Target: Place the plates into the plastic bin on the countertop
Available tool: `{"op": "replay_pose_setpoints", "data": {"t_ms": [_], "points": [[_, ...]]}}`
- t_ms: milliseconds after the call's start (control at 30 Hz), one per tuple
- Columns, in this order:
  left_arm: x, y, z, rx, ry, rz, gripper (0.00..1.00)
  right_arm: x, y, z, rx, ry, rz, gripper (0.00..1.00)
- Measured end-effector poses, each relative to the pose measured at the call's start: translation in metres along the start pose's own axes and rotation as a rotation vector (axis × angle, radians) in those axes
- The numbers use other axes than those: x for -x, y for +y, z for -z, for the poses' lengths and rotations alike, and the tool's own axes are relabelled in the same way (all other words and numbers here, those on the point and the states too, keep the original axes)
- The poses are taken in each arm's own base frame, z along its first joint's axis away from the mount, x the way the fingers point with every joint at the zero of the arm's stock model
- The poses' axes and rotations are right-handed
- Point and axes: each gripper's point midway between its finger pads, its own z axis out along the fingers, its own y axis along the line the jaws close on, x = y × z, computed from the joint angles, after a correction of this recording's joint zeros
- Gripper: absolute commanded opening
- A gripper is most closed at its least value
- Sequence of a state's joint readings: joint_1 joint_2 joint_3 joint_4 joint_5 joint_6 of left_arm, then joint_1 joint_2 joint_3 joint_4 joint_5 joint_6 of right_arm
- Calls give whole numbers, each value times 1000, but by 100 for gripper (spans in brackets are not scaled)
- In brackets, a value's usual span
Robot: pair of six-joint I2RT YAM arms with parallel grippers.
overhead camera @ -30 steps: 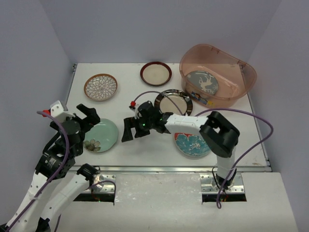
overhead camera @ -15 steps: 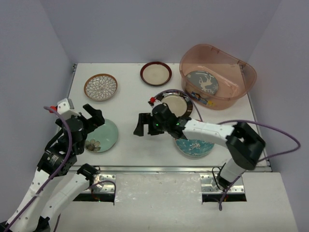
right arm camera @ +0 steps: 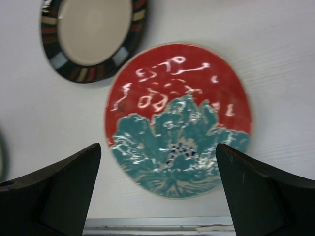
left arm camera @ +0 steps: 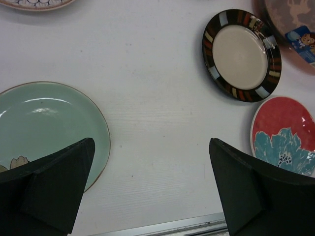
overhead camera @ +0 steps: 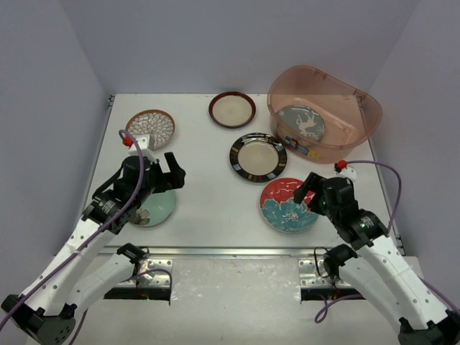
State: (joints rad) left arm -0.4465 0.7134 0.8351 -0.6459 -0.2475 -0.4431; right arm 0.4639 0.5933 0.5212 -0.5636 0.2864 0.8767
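Countertop (overhead camera: 208, 208): flower plate (right arm camera: 177, 118) (right gripper (right arm camera: 156, 160) above).

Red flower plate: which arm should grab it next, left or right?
Right. The open right claw hangs just above the red flower plate, near the bin. The left claw is over by the mint green plate.

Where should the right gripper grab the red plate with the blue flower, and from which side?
Probably the rim of the red plate at its right edge, coming in from the right. It lies flat, so only the thin edge offers a pinch, and the striped plate sits close on the far side. The right gripper hangs open over it.
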Motion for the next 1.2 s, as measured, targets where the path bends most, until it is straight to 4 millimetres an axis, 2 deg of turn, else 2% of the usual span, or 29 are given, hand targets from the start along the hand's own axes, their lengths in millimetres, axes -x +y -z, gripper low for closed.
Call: {"op": "replay_pose_setpoints", "data": {"t_ms": [133, 300, 367, 500, 567, 633, 700, 867, 1000, 1200], "points": [[-12, -1, -3, -26, 28, -13, 100, -1, -54, -2, -224, 25, 46, 99], [-3, -8, 9, -82, -25, -5, 100, -9, -95, -16, -359, 135, -7, 99], [0, -11, 14, -106, -45, -3, 100, -14, -107, -22, -382, 167, -52, 99], [4, -20, 28, -166, -84, -6, 100, -33, -120, -39, -351, 232, -122, 98], [6, -24, 33, -190, -100, -6, 100, -47, -124, -46, -336, 288, -142, 92], [6, -26, 36, -201, -105, -7, 100, -59, -122, -52, -303, 340, -154, 89], [6, -26, 37, -204, -109, -7, 100, -67, -110, -60, -218, 383, -154, 76], [11, -24, 45, -214, -144, 6, 100, -65, -84, -80, -38, 402, -136, 51], [19, -21, 57, -224, -198, 33, 100, -78, -62, -87, 81, 428, -100, 42], [24, -18, 61, -217, -227, 54, 100, -108, -14, -86, 253, 524, -28, 42]]}}
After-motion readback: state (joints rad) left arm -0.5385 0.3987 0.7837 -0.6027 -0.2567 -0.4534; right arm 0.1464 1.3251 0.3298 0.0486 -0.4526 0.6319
